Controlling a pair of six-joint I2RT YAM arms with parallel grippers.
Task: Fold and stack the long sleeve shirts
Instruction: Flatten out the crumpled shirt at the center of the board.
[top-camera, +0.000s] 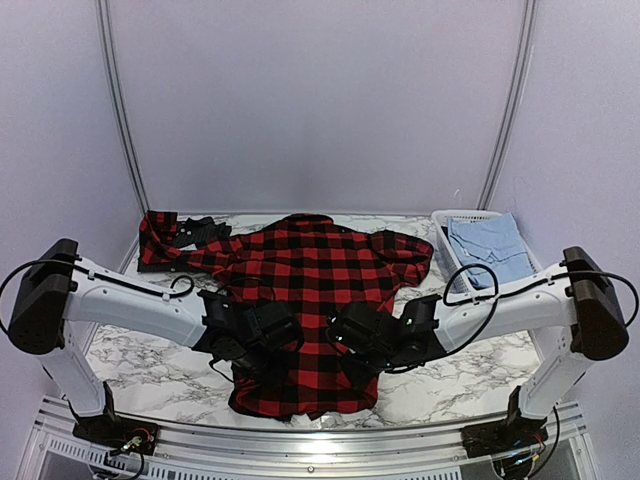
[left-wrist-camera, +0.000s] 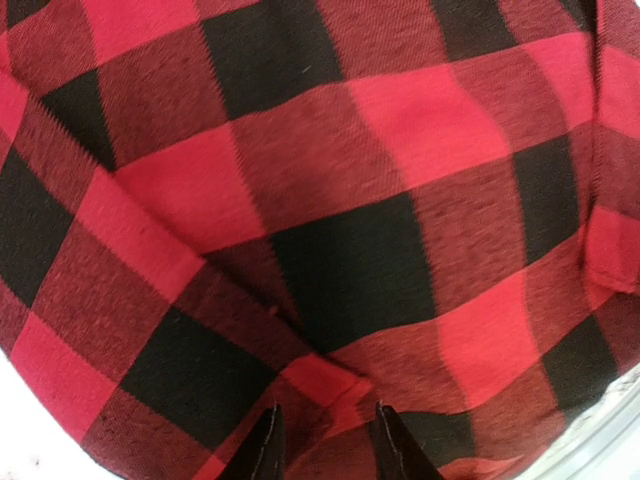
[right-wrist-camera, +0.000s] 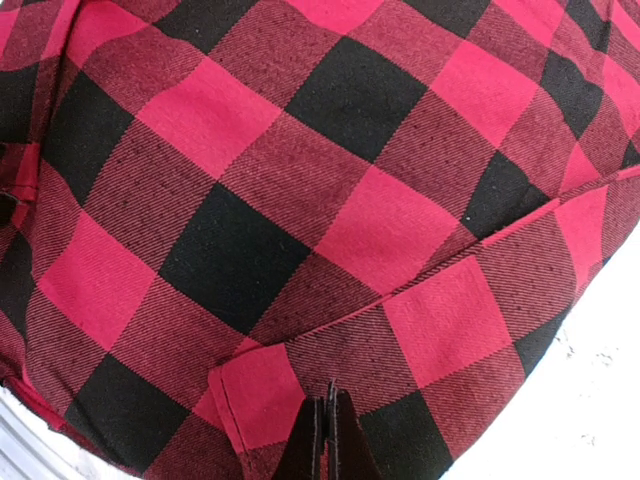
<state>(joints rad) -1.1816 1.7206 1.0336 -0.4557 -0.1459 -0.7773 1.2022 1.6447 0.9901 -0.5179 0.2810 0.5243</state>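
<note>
The red-and-black plaid shirt (top-camera: 310, 290) lies spread flat on the marble table, with one sleeve reaching to the back left. My left gripper (top-camera: 262, 335) hovers over its lower left part. In the left wrist view (left-wrist-camera: 330, 440) its jaws stand apart, with a folded hem corner (left-wrist-camera: 330, 385) just ahead of them. My right gripper (top-camera: 355, 345) is over the lower right part. In the right wrist view (right-wrist-camera: 325, 425) its fingers are pressed together, tips on the plaid cloth (right-wrist-camera: 300, 180), beside a folded-over corner (right-wrist-camera: 255, 390). A dark bundle of cloth (top-camera: 197, 231) lies at the back left.
A white slotted basket (top-camera: 462, 215) stands at the back right with light blue cloth (top-camera: 487, 247) in it. The marble table (top-camera: 150, 365) shows on both sides of the shirt. A metal rail runs along the near edge. Grey walls close in the back.
</note>
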